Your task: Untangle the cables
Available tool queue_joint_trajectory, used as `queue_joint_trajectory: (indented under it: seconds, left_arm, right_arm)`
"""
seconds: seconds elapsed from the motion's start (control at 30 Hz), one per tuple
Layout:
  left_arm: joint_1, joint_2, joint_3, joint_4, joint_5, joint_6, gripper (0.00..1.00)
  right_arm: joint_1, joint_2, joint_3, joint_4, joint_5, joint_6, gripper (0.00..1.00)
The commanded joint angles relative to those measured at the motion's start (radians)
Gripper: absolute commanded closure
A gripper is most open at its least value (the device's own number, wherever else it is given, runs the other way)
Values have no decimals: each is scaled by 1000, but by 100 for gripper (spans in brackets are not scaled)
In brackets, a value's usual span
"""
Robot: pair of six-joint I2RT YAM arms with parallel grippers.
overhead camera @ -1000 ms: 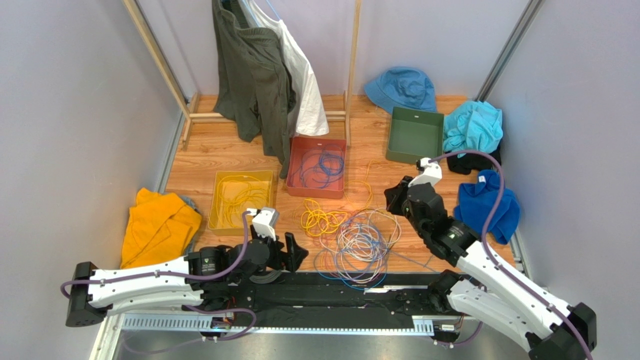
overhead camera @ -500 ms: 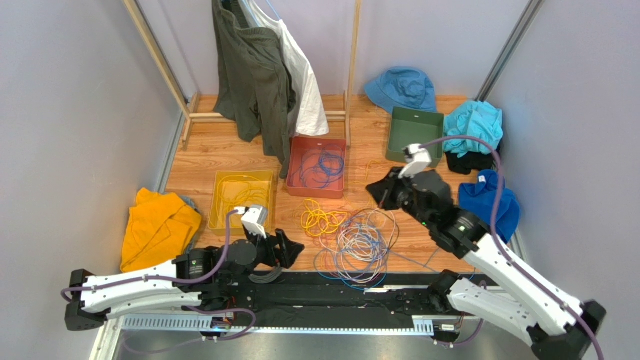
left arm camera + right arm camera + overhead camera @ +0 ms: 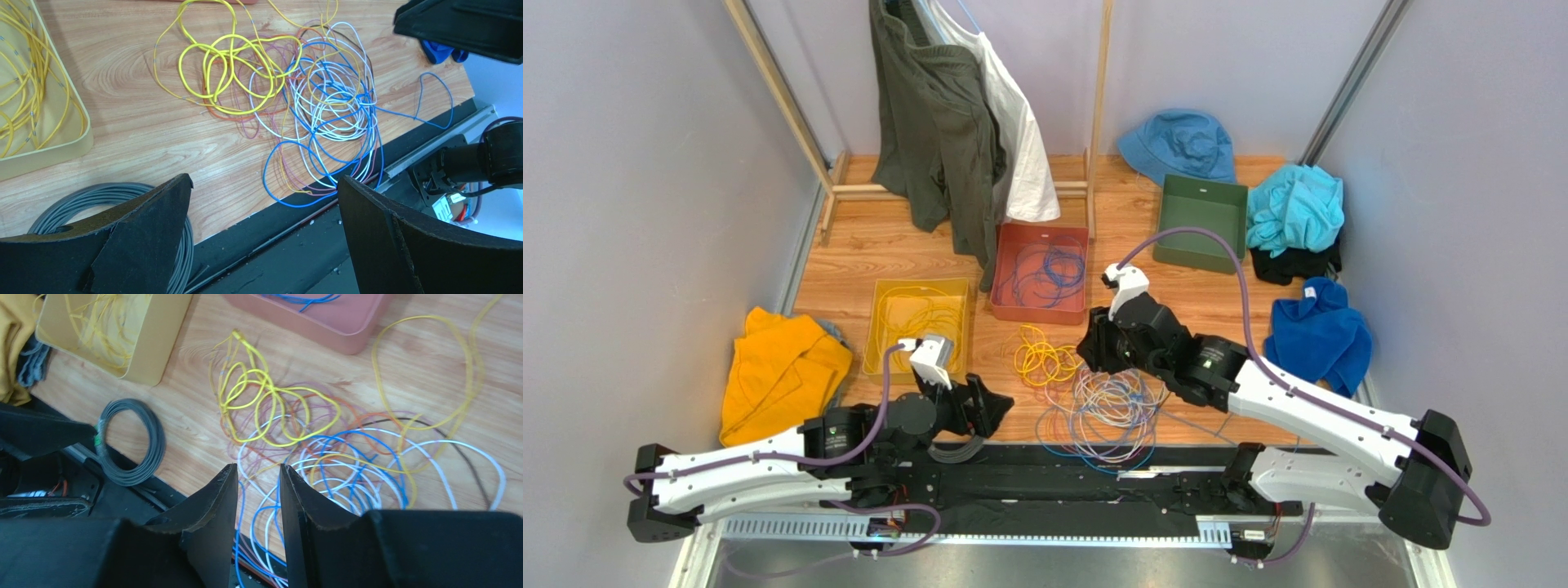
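A tangle of blue, white and thin reddish cables [image 3: 1112,398] lies on the wooden floor near the front edge, with a yellow cable [image 3: 1044,359] knotted at its far left. The tangle also shows in the left wrist view [image 3: 331,104] and the right wrist view [image 3: 350,462]. My left gripper [image 3: 987,404] is wide open and empty, low at the near left of the tangle [image 3: 263,179]. My right gripper [image 3: 1091,346] hovers over the tangle's far edge. Its jaws stand a narrow gap apart with nothing between them [image 3: 258,468].
A grey cable coil [image 3: 116,199] lies beside my left gripper. A yellow tray [image 3: 875,331] with yellow cable and a red tray [image 3: 999,276] with blue cable sit behind, a green tray [image 3: 1201,221] farther right. Clothes hang on a rack [image 3: 946,123]. An orange cloth [image 3: 781,368] and a blue cloth [image 3: 1320,337] flank the floor.
My right arm has swung left from near the blue cloth to above the tangle. My left gripper has barely moved.
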Motion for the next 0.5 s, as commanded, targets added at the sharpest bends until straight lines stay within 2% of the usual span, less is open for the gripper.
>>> queue_joint_trajectory:
  seconds: [0.0,0.13,0.2,0.33,0.47]
  left_arm:
    - [-6,33,13,39,9,15,2]
    - [-6,70,2,78,24,12,2]
    - [-6,94,-1,98,37,4,2]
    - [-6,137,5,116,58,-1,2]
    - [-6,154,7,121,69,-7,2]
  right_arm:
    - [-4,-65,-22,-61,155,-23,65]
    - [-15,-88,-122,-79,267,46,65]
    - [-65,-91,-184,-79,293,103,65]
    - [-203,-57,-244,-52,252,138,66]
    - [-241,-7,-255,-30,264,138,66]
